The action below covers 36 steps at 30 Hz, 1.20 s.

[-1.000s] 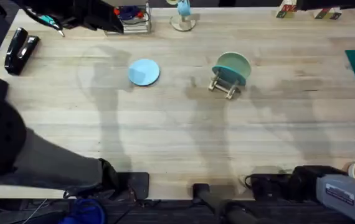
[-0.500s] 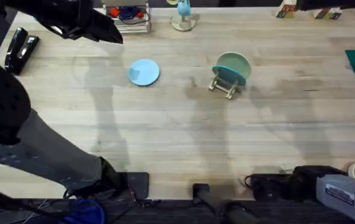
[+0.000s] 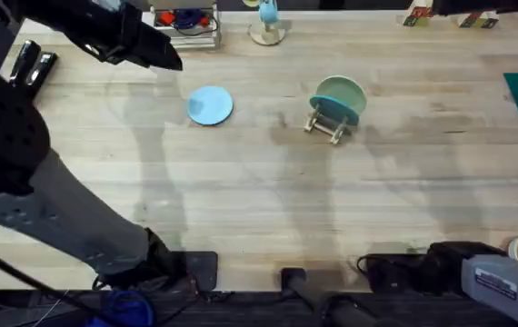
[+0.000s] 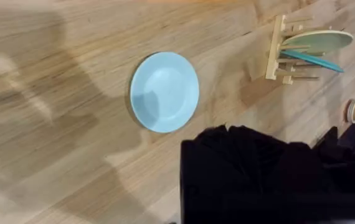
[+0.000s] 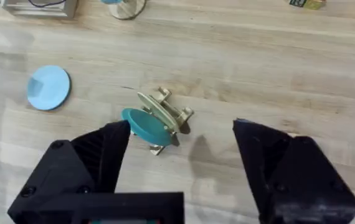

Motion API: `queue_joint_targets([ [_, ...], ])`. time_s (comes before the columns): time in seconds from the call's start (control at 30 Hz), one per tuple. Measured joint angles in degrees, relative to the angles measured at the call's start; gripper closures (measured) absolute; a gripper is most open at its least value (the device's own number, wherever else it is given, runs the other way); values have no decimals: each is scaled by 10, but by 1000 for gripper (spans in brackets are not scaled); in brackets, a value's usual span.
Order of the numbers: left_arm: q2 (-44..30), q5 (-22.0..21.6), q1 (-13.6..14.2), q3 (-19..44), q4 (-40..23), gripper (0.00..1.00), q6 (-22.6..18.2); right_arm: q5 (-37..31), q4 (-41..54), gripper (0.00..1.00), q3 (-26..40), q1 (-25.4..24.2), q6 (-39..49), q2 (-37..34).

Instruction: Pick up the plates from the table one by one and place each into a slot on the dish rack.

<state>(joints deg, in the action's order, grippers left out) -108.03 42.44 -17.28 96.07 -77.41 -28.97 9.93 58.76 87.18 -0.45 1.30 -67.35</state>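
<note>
The light blue plate [image 3: 210, 104] is lying flat at upper middle; it looks thin, stiff and slippery, so grab its rim. The right gripper [image 5: 180, 168] is sitting open; I cannot tell about the left gripper [image 3: 145, 45].

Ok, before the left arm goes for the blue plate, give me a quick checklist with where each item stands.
1. Light blue plate lies flat on the table, nothing on it: ok.
2. Mint-green plate already stands in the dish rack: ok.
3. A free slot left in the rack: ok.
4. Left pincer near the blue plate, off to its side, not yet over it: not ok.
5. Right pincer open and holding nothing: ok.
</note>
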Motion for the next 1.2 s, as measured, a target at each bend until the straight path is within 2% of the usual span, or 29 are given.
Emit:
queue_joint_targets([
  [0.73, -147, 14, 0, 0, 10, 960, -3, 0, -4, 8, 0, 0, 0, 0],
  [1.2, -157, 15, 0, 0, 37, 960, -5, 0, -17, 7, 0, 0, 0, 0],
])
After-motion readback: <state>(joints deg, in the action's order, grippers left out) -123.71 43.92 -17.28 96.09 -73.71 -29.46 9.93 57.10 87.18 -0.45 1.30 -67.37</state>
